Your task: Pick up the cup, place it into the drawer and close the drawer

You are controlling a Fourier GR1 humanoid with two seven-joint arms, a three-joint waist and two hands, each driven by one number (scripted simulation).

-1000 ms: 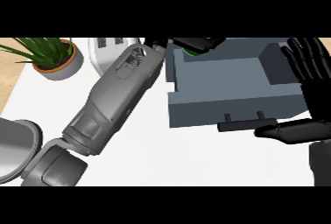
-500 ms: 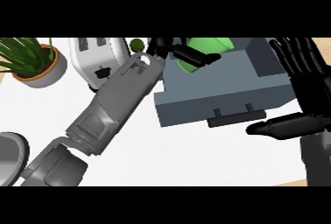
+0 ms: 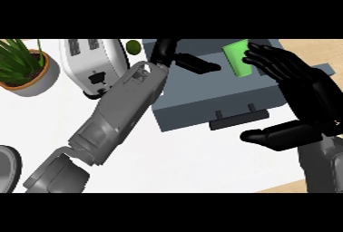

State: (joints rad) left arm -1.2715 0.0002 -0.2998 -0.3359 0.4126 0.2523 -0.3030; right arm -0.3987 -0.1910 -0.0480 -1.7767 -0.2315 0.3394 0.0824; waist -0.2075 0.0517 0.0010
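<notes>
Head view, one green cup point(image 3: 237, 59) in one drawer point(image 3: 201, 106), left hand point(image 3: 167, 50), right hand point(image 3: 308, 97), fingers point(image 3: 285, 63) uncurled.

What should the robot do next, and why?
Probably pull the left hand back from the drawer. The green cup seems to sit in it, apart from that hand, and the drawer is open with that arm across it.

Place: kitchen
Appliance: white toaster point(image 3: 94, 59) on the tabletop point(image 3: 188, 158)
Greenery: potted plant point(image 3: 20, 63) beside toaster
Storage: grey drawer point(image 3: 208, 97) with handle
</notes>
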